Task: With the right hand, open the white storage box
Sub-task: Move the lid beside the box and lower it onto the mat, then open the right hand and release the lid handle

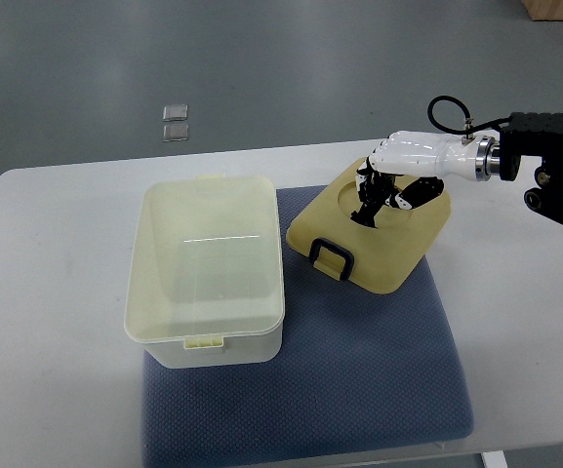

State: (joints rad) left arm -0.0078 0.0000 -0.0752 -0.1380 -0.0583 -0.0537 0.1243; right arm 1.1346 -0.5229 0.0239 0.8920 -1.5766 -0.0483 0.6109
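The white storage box (pixel 206 336) stands open on the left part of a blue mat (pixel 359 380), and its inside shows nothing in it. Its cream lid (pixel 398 244) with a black clip handle (pixel 331 259) is held in the air off the box to the right, above the mat, with one corner close to the box's right wall. My right hand (pixel 383 198) comes in from the right edge and sits over the far part of the lid. Its fingers (pixel 366 208) curl down into the lid's round recess and hold it. The left arm does not show.
The mat lies on a white table (pixel 47 292) whose far edge runs just behind the box. Two small clear squares (pixel 175 122) lie on the grey floor beyond. My right arm's black wrist and cable (pixel 544 156) hang over the table's right end.
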